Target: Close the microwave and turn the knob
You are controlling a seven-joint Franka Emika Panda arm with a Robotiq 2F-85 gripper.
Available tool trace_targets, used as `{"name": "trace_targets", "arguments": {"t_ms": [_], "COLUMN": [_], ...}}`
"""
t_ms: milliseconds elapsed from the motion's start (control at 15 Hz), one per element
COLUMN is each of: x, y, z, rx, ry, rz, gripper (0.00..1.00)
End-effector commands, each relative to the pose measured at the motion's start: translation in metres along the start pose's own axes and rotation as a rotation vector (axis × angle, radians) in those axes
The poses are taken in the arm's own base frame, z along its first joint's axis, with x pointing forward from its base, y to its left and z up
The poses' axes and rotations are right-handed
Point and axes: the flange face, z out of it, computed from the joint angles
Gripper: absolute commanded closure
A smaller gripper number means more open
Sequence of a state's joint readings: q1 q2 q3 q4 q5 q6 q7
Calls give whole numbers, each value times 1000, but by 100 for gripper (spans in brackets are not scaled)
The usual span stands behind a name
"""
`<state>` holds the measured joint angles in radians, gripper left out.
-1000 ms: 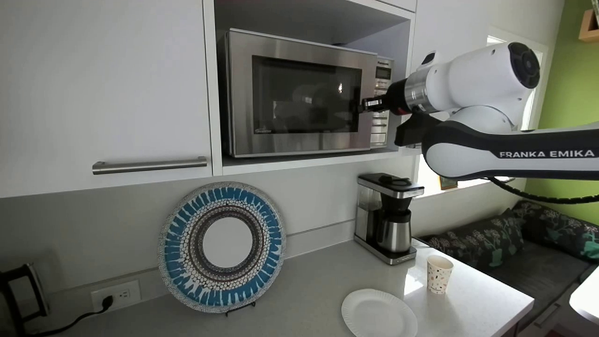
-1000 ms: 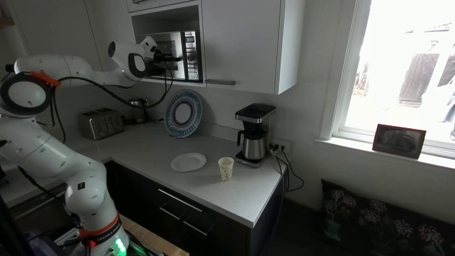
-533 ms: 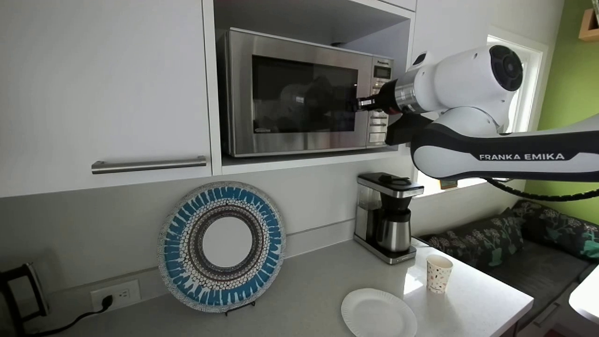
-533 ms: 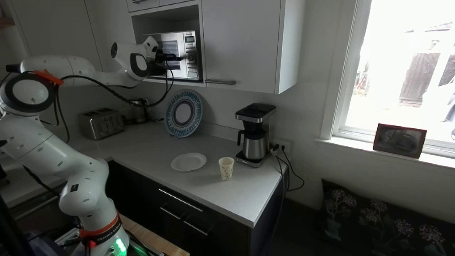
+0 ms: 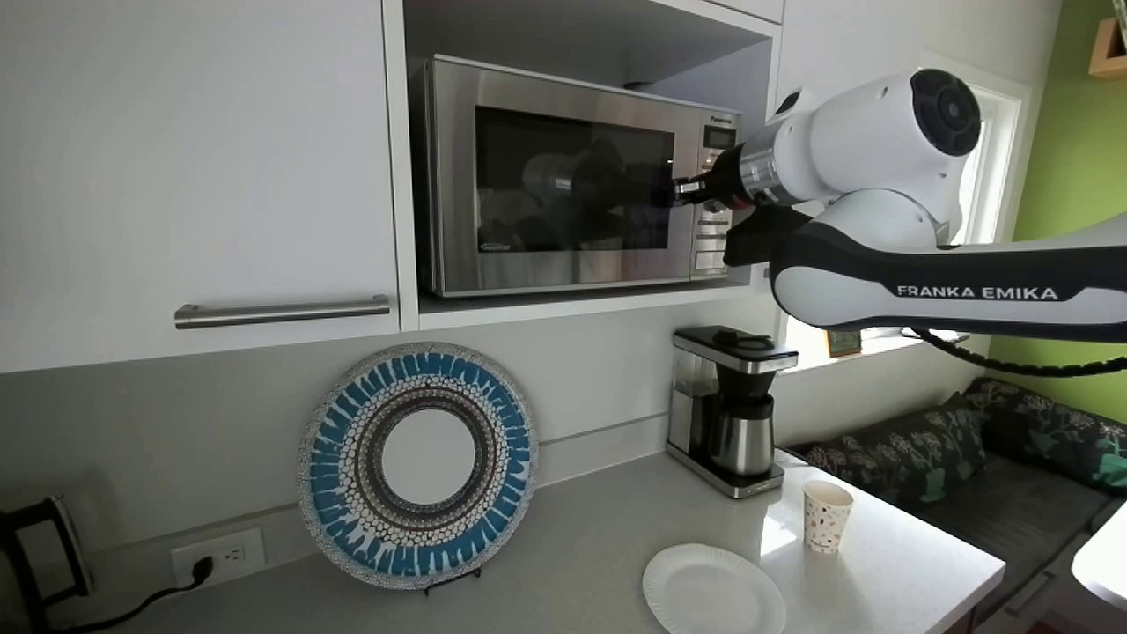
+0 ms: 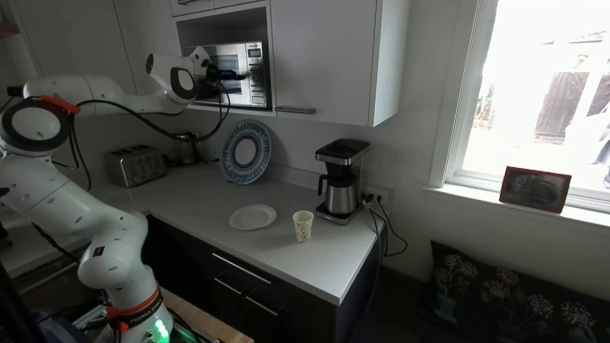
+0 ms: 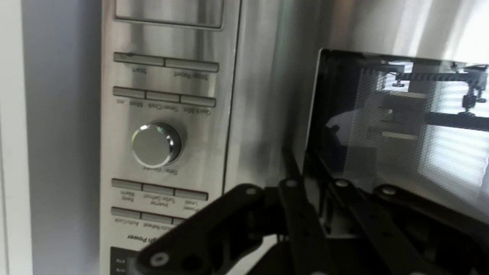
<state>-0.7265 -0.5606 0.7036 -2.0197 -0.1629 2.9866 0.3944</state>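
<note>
The steel microwave sits in the cabinet niche in both exterior views. Its door is flush with the silver control strip; only a thin dark seam shows between them in the wrist view. The round silver knob is on that strip, among rows of flat buttons, and the wrist picture is upside down. My gripper is in front of the door, where its steel frame meets the dark window, off to one side of the knob. Its fingers are narrowly apart with nothing between them. In an exterior view the gripper partly covers the strip.
The niche wall stands close beside the control strip. Below are a coffee maker, a paper cup, a white plate and a decorated round disc. A cabinet handle is right of the niche.
One second ago the door stood slightly out from the control strip. By half a second ago it was flush. Since then my gripper has risen and drawn back slightly.
</note>
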Motion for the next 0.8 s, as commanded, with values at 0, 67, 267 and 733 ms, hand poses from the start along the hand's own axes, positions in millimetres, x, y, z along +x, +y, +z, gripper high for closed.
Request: {"name": "trace_targets", "arguments": {"t_ms": [0, 67, 267, 733], "x": [20, 24, 28, 30], "y": [16, 23, 41, 48], "z": [-27, -34, -49, -54], "rx": [-116, -150, -219, -195], "ry": [-54, -74, -178, -225], "rz": [36, 43, 68, 89], "gripper": [56, 47, 25, 10]}}
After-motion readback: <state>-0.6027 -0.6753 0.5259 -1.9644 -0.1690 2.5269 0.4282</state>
